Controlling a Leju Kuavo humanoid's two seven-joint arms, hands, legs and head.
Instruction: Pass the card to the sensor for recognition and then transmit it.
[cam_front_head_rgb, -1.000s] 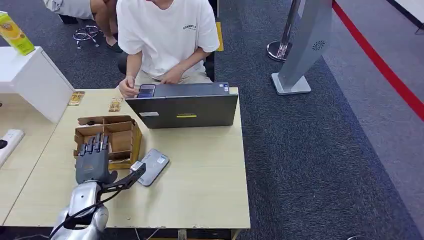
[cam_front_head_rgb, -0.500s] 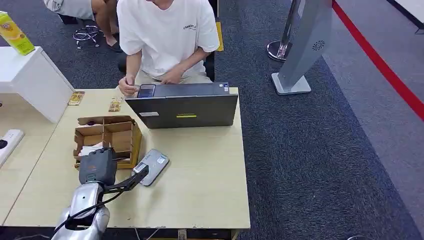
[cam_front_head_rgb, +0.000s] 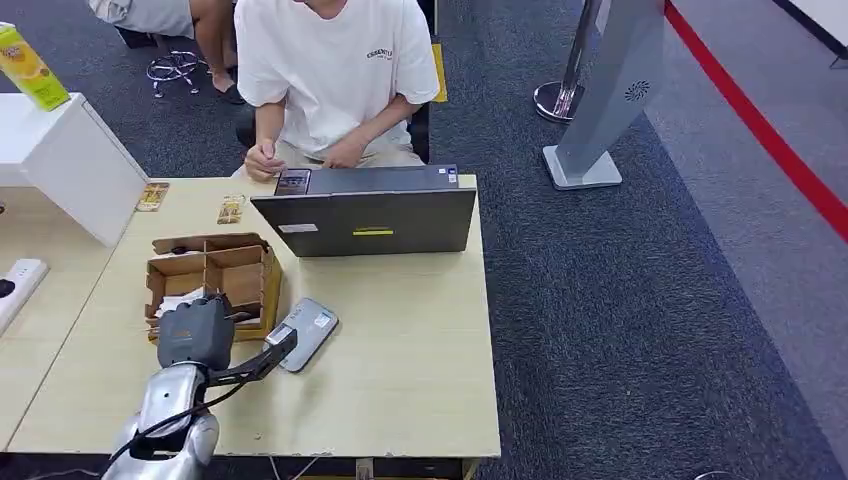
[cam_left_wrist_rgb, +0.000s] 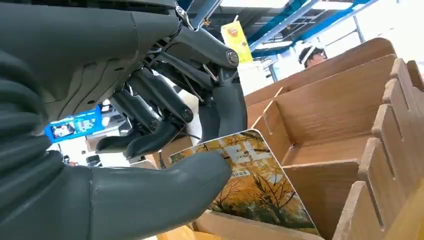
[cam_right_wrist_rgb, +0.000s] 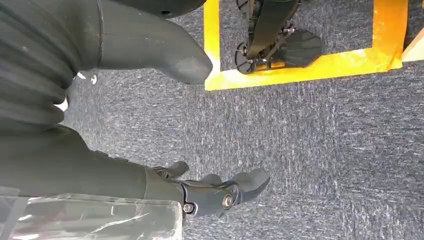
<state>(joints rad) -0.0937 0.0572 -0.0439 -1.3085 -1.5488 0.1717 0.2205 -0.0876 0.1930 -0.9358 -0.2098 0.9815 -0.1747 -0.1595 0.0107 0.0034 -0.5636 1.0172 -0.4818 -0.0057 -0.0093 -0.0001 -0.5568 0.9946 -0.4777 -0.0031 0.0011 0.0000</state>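
Since a second ago the left hand has curled its spread fingers down at the near edge of the cardboard organizer; in the left wrist view its thumb and fingers pinch the card, a yellow-leaf print, standing tilted in a compartment. The grey sensor lies flat on the table just beside that hand. The right hand hangs over carpet, fingers apart, holding nothing. Farther off, a person sits behind a laptop.

Even, bright indoor light falls from overhead, leaving soft, faint shadows. Behind the left hand, windows blow out to white glare; the nearest surfaces blur slightly.
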